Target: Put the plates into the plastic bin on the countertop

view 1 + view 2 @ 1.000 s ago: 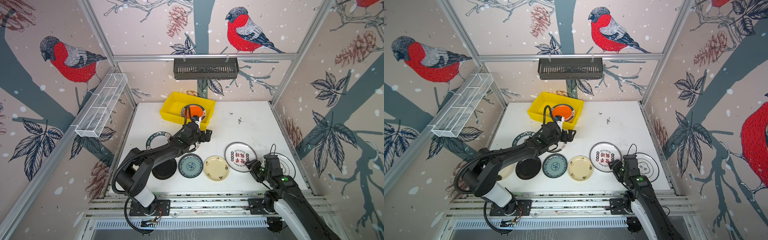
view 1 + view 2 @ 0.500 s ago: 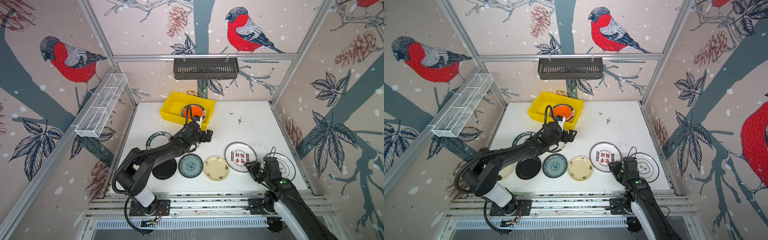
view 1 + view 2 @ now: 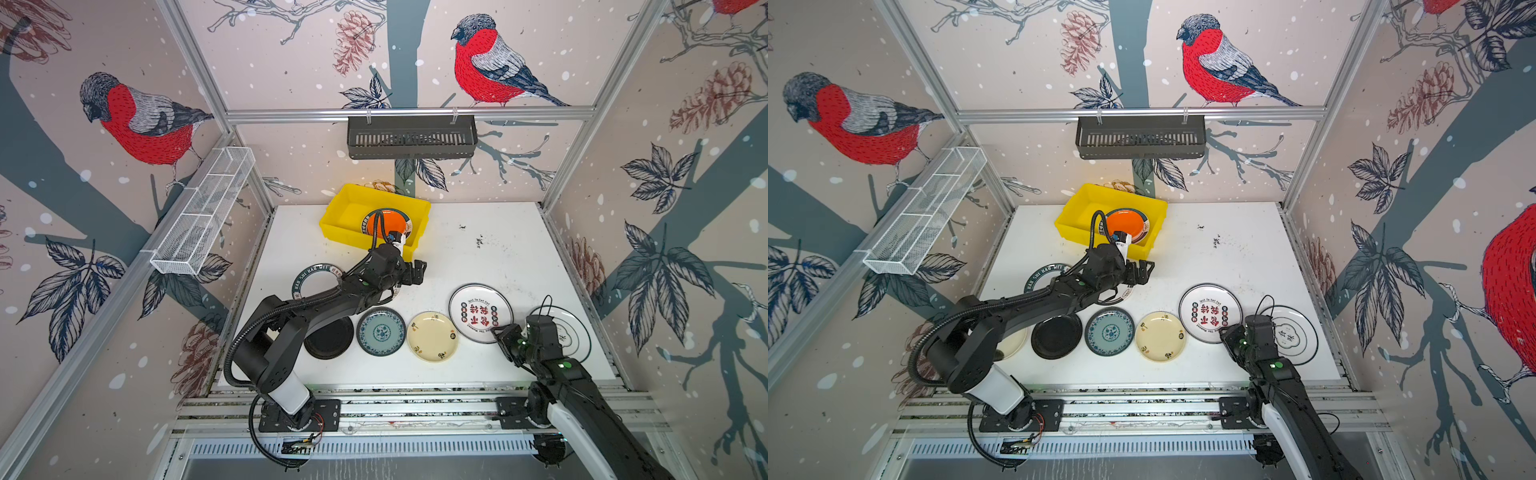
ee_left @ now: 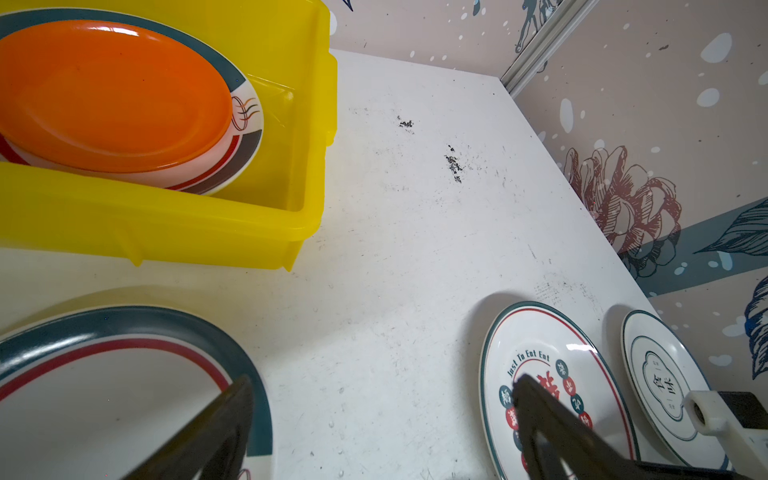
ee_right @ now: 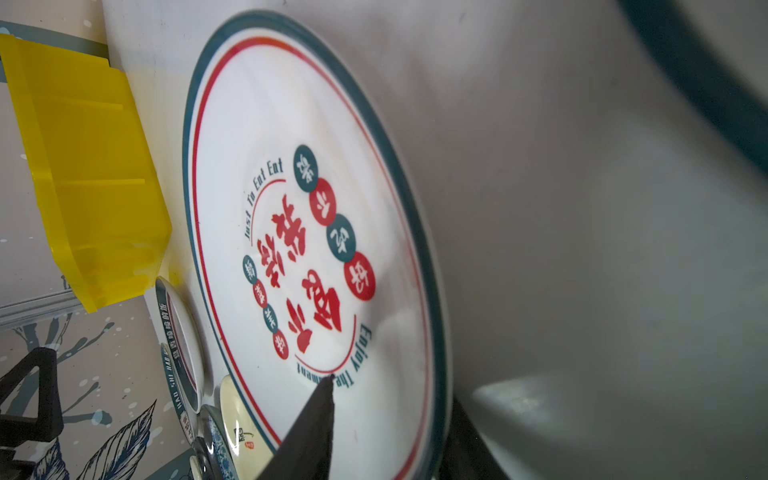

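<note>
The yellow plastic bin (image 3: 332, 216) stands at the back of the white countertop (image 3: 498, 257). An orange plate (image 3: 384, 222) lies in it on a white plate with a dark rim (image 4: 245, 145). My left gripper (image 3: 415, 272) hovers open and empty just in front of the bin. My right gripper (image 3: 500, 332) straddles the near rim of the white plate with red characters (image 3: 480, 313). One finger (image 5: 320, 415) lies over its face and the other sits under the rim. Whether they press on it does not show, and the plate still lies flat.
Along the front lie a black plate (image 3: 330, 338), a blue-patterned plate (image 3: 381, 331), a cream plate (image 3: 433, 336) and a white ringed plate (image 3: 573, 332). A lettered-rim plate (image 3: 316, 278) lies under the left arm. A dark wall basket (image 3: 411, 137) and wire tray (image 3: 203, 216) hang above.
My right gripper's jaws have narrowed around the rim of the red-character plate. The plate has not moved. The left arm has stayed where it was.
</note>
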Controlling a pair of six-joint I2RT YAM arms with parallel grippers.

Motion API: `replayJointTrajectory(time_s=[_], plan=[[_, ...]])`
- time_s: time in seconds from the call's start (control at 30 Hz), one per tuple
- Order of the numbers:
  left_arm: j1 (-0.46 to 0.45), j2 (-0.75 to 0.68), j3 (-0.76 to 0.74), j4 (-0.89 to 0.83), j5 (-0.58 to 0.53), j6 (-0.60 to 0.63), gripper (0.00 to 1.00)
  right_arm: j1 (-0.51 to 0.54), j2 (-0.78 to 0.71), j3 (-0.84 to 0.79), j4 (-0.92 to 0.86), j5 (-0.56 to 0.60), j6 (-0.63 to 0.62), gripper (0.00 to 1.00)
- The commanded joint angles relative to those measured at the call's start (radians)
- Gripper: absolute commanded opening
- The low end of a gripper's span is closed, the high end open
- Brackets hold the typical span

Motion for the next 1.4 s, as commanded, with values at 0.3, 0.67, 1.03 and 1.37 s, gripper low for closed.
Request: replayJointTrajectory(time_s=[0.3,0.67,1.03,1.37], plan=[[-0.008,-0.004,0.002,0.01,-0.005,-0.015,0.96,-0.002,0.006,-0.031,-0.05,0.04,0.044,0.27],[-0.011,-0.007,0.002,0.013,-0.004,-0.016,0.97,-0.002,0.005,-0.046,-0.017,0.027,0.086,0.15],[-0.015,-0.01,0.0,0.018,0.007,-0.017,0.97,-0.002,0.001,-0.048,-0.007,0.019,0.09,0.05],[-0.018,-0.041,-0.018,0.027,-0.001,-0.011,0.97,-0.005,-0.083,-0.069,0.038,0.005,0.158,0.03]])
